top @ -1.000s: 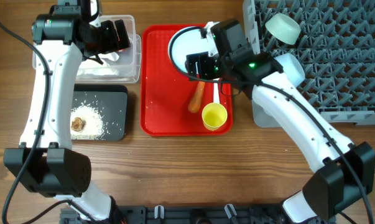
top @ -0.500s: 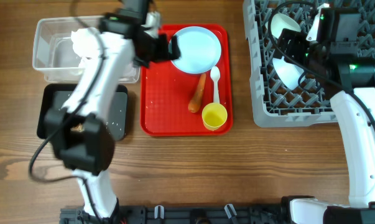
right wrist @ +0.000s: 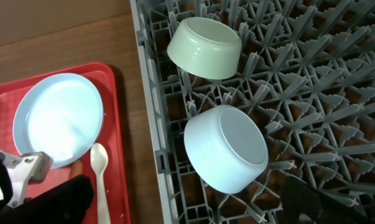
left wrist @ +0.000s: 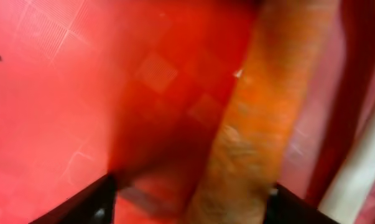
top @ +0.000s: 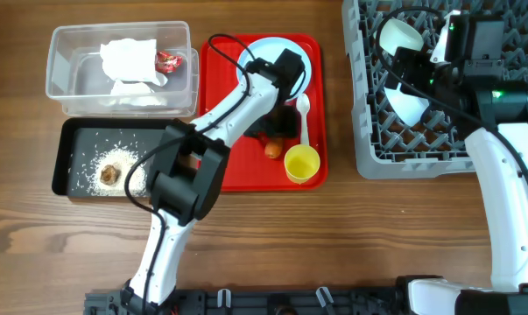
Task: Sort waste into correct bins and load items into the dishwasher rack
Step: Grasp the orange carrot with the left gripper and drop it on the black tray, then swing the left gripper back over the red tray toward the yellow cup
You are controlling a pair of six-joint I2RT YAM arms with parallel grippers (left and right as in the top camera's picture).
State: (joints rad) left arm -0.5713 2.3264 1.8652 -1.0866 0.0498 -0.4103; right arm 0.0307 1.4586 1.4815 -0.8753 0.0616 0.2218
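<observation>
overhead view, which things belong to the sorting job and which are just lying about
Job: carrot, plate, spoon, yellow cup, green bowl, blue bowl, napkin, wrapper, rice, food lump, clear tub, black tray, rack.
Just lying about: red serving tray, table.

The overhead camera is looking straight down from well above, taking in only part of the table [top: 334,254]. The left wrist camera is hovering very close over the tray [left wrist: 56,93], blurring the carrot [left wrist: 262,118] that is filling the right half of its frame. The right wrist camera is looking down from higher up, sharing the rack [right wrist: 311,74] and plate [right wrist: 56,118] with the overhead view.
</observation>
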